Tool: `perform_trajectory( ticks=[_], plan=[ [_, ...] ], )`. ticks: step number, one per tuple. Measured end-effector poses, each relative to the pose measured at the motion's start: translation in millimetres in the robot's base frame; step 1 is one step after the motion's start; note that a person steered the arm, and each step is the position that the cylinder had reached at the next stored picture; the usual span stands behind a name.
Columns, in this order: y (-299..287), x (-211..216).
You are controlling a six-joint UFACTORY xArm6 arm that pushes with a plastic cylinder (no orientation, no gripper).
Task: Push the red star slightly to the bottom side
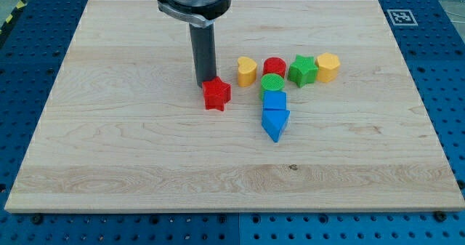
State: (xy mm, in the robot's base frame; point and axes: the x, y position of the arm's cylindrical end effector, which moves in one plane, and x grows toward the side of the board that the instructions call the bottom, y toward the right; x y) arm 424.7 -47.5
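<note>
We see the red star (216, 94) lying a little to the view's left of the board's middle, flat on the wooden board (109, 150). My tip (203, 83) sits right at the star's upper-left edge, on its top side in the view, and seems to touch it, though the rod's own bulk hides the exact contact. The rod has no jaws, so there is nothing to open or close, and it holds nothing.

To the view's right of the star we find the yellow heart-like block (247, 70), near but apart from it. Beyond that come the red cylinder (274, 66), the green star (302, 70) and the yellow hexagonal block (328, 67), in a close row. Just below the red cylinder sits the green cylinder (272, 83), then the blue cube-like block (274, 100), then the blue triangle (275, 123), stacked in a tight column toward the view's bottom. A black-and-white marker (399, 16) sits past the board's top right corner.
</note>
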Motion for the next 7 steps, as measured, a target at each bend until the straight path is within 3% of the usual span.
perform_trajectory(
  ticks=[3, 5, 7],
  plan=[
    [-14, 12],
    [-14, 57],
    [-22, 39]
  ],
)
